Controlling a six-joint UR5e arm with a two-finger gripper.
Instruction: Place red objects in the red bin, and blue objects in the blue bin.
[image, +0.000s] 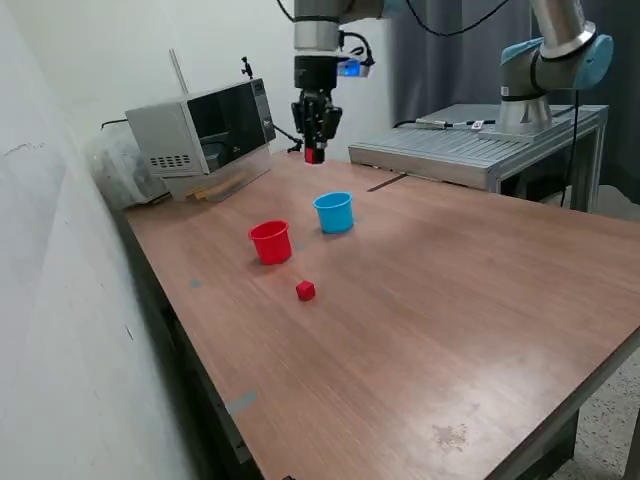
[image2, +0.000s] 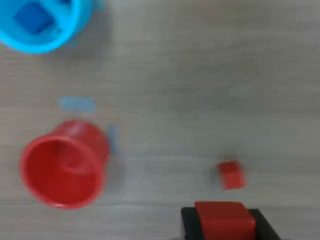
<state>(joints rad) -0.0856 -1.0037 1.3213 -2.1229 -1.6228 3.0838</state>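
My gripper (image: 314, 152) hangs high above the table, in front of the cups, shut on a small red cube (image: 314, 155); that cube (image2: 224, 220) shows between the black fingers (image2: 189, 222) in the wrist view. A second red cube (image: 305, 290) (image2: 231, 175) lies on the table in front of the red bin. The red bin (image: 270, 242) (image2: 62, 165) stands upright and looks empty. The light-blue bin (image: 334, 212) (image2: 40, 22) stands to its right in the exterior view, with blue cubes (image2: 32, 17) inside.
A microwave (image: 205, 130) sits at the back on the exterior view's left. A grey metal platform (image: 470, 150) with a second arm's base (image: 545, 70) stands at the back right. A white wall (image: 60, 300) borders the table's left edge.
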